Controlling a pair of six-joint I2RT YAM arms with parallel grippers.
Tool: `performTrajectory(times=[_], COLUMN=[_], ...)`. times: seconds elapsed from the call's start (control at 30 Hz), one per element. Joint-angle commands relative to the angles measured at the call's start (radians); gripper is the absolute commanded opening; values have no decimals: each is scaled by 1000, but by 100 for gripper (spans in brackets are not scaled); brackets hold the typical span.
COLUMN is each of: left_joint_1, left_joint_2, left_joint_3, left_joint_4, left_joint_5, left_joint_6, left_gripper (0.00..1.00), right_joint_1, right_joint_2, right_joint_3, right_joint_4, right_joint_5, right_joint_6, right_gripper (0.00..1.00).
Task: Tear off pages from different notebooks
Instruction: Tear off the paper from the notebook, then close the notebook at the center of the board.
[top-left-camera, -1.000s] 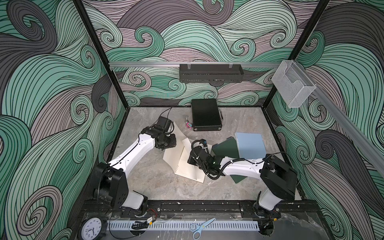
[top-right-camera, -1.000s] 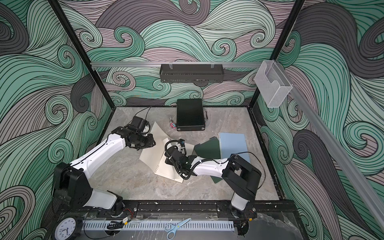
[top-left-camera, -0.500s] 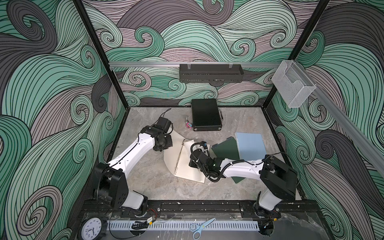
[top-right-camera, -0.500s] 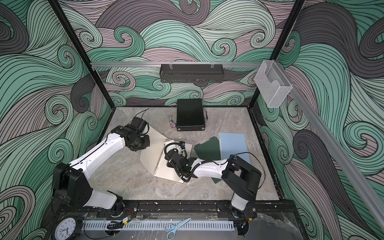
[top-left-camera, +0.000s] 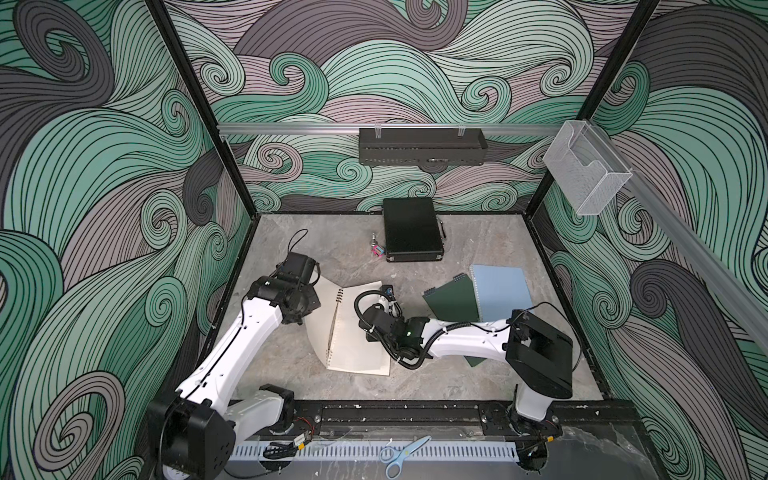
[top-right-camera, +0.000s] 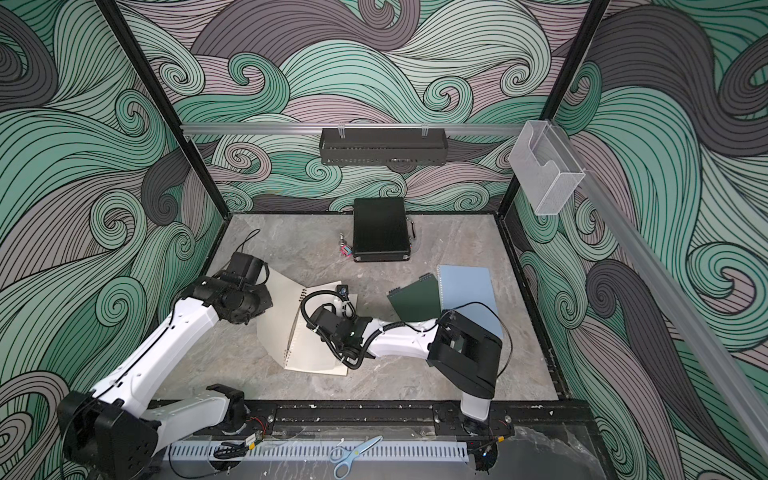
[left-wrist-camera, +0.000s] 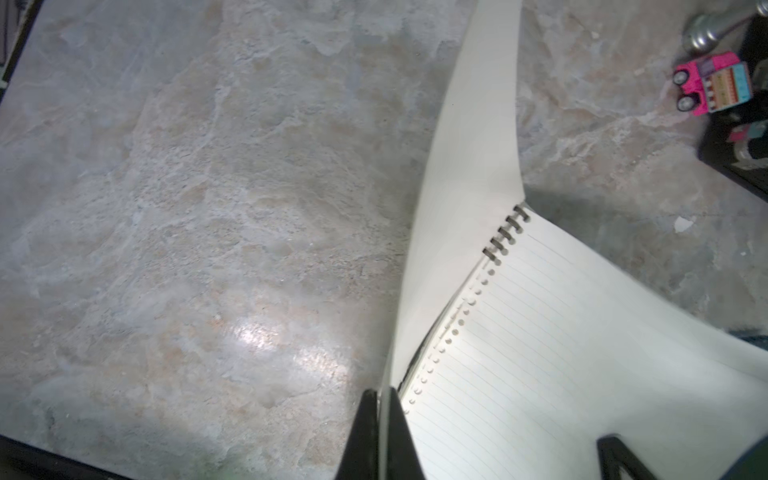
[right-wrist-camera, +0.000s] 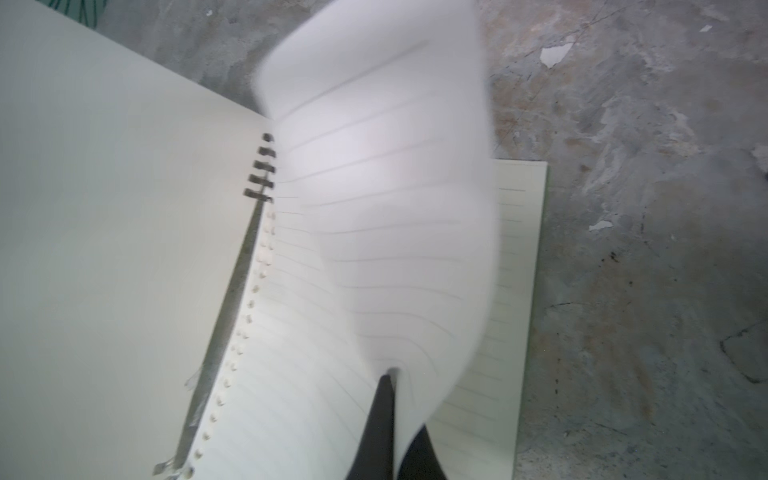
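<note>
- In both top views the beige notebook (top-left-camera: 357, 338) (top-right-camera: 316, 351) lies open mid-table, to the left of the dark green notebook (top-left-camera: 451, 301) and the light blue notebook (top-left-camera: 500, 291) and apart from them. Its spine, the long axis, runs from the back wall toward the front rail, leaning a little. The cover (top-left-camera: 322, 324) curls up toward the left arm.
- Left wrist view: the left gripper (left-wrist-camera: 380, 434) is pressed together on the cover's edge. That thin pinch looks like the left arm's only hold on the book. If the cover slips out, I'd expect the whole book to stop following that arm's pull.
- Right wrist view: the right gripper (right-wrist-camera: 397, 432) pinches a lined page (right-wrist-camera: 386, 208), which rises from the spine smeared in the picture. The coil (right-wrist-camera: 262, 170) shows at one end of the spine, with bare punched holes along most of it. A pull across the sheet, rather than straight away from the coil, could rip it at the pinch or leave a ragged strip.
</note>
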Motion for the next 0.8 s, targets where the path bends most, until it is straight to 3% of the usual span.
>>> performTrajectory(times=[0.0, 0.13, 0.43, 0.6, 0.77], left_joint_1=[42, 101, 161, 173, 173], left_joint_2=[-36, -5, 51, 60, 73], left_joint_3=[24, 53, 60, 76, 142], left_joint_4=[-26, -73, -87, -88, -134], left_joint_5=[-115, -115, -143, -116, -142], left_joint_6=[-18, 4, -10, 14, 34], left_gripper=[0, 0, 0, 0, 0], right_joint_1=[0, 0, -17, -15, -18], right_joint_2=[7, 24, 100, 84, -1], right_joint_3=[28, 47, -19, -21, -35], right_joint_4=[-189, -427, -552, -555, -512], right_joint_5=[142, 280, 337, 339, 347], right_joint_6=[11, 122, 305, 308, 225], right_gripper=[0, 0, 0, 0, 0])
